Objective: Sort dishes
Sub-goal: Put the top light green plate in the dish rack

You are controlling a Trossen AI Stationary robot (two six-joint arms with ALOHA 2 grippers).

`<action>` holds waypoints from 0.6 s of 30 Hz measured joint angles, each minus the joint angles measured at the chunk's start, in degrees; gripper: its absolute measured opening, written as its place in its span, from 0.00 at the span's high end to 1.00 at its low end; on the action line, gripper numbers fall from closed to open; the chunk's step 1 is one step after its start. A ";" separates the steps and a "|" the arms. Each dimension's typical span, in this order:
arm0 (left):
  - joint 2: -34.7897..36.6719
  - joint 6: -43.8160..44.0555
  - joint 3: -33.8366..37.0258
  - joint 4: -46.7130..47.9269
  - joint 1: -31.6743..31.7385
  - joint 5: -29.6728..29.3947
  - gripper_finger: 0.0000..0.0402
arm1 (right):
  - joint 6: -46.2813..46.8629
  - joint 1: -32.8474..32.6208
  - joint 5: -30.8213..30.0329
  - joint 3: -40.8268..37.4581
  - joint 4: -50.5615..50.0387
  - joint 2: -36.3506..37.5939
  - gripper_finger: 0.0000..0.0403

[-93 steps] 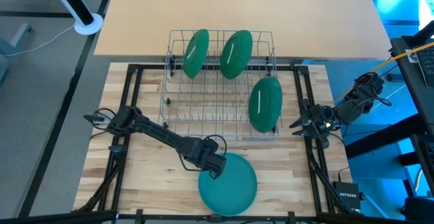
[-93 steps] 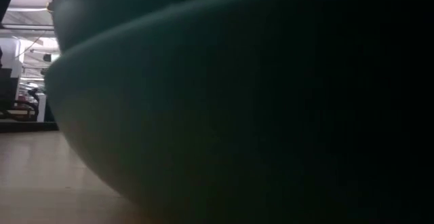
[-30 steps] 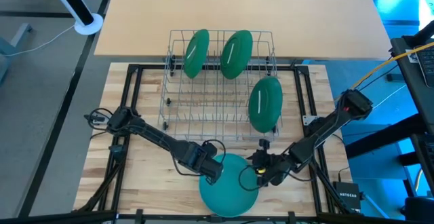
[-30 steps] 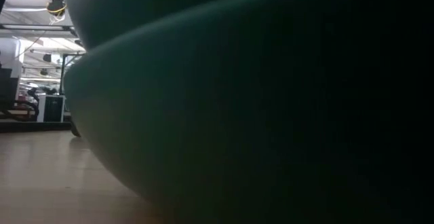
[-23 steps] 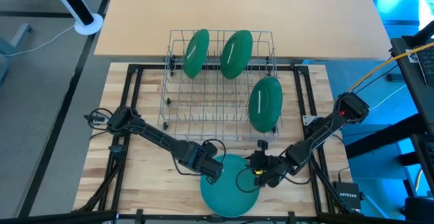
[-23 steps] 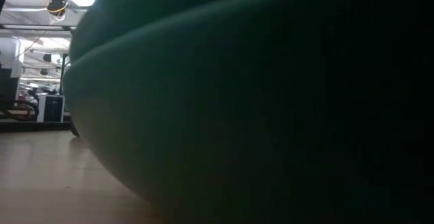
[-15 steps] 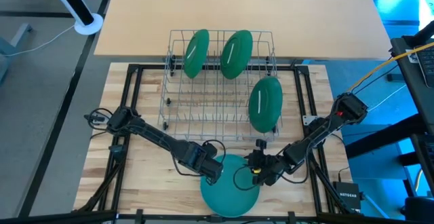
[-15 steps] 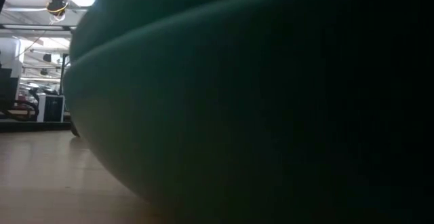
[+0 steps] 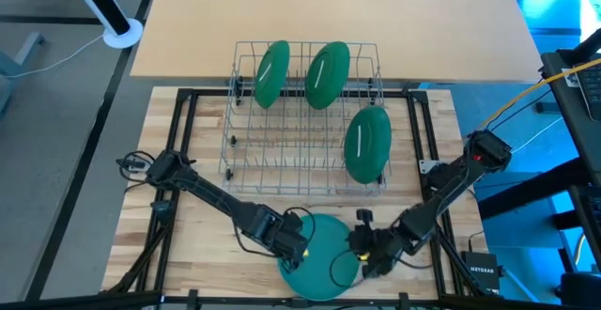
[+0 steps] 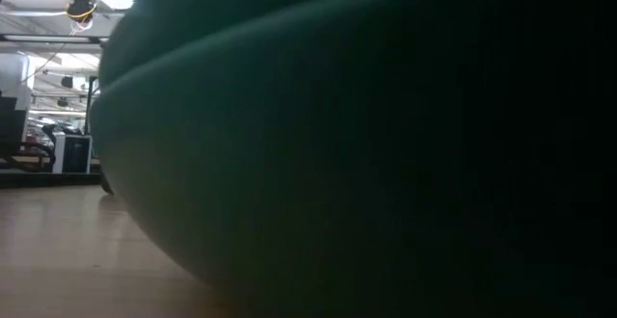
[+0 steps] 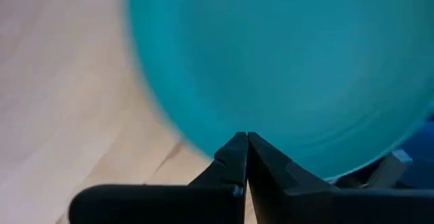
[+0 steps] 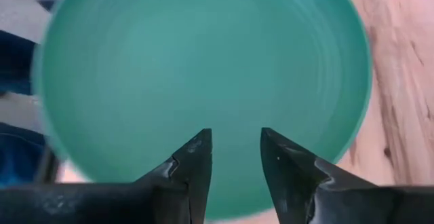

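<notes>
A teal plate (image 9: pixel 317 254) lies flat on the wooden table near its front edge. It fills the low view (image 10: pixel 337 164), where a rim line runs across it. My left gripper (image 9: pixel 299 252) is shut, its tips above the plate's left rim (image 11: pixel 203 139). My right gripper (image 9: pixel 360 251) is open over the plate's right part (image 12: pixel 203 68), its fingers slanting down toward the inner face. I cannot tell whether they touch it. Three green plates (image 9: pixel 271 72) (image 9: pixel 327 73) (image 9: pixel 366 144) stand on edge between the wires of the rack (image 9: pixel 282 136). My left gripper's shut fingertips (image 11: pixel 237 149) hover above the teal plate's left rim (image 11: pixel 210 146), coming steeply from above. The plate lies flat on the table.
The wire rack takes up the middle of the wooden top, with black frame rails (image 9: pixel 183 141) along both sides. A beige table (image 9: pixel 329 9) lies beyond the rack. A small dark box (image 9: pixel 481 274) sits at the front right corner.
Both grippers have gone toward the table's near edge: the left along the teal plate's left rim, the right from beside the rack over the plate's right part. Both wrists have tipped somewhat. The plate stays where it was.
</notes>
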State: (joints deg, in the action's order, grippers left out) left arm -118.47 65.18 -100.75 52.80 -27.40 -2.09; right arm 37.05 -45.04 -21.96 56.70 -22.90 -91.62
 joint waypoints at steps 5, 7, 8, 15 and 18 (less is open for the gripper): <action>-3.54 -5.28 0.00 -6.08 -1.21 -0.63 1.00 | 7.57 -4.23 -4.91 6.10 -8.40 0.03 0.67; -4.86 -6.32 0.00 -5.74 -1.56 -0.66 1.00 | 9.28 -5.54 -7.88 7.10 -8.87 0.05 0.67; -5.44 -7.06 0.00 -5.62 -1.67 -0.63 1.00 | 9.94 -6.00 -9.15 7.28 -8.69 0.07 0.67; -10.57 -8.34 -0.19 -6.27 -1.87 -0.48 1.00 | 18.90 -6.84 -10.26 7.29 -10.94 -0.79 0.67; -12.92 -8.27 -0.37 -7.89 -1.85 0.75 1.00 | 24.21 -6.72 -8.36 7.29 -13.10 -2.12 0.67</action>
State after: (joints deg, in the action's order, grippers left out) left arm -131.39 56.91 -101.12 44.91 -29.26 -1.33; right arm 61.27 -51.76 -30.32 63.98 -36.00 -93.74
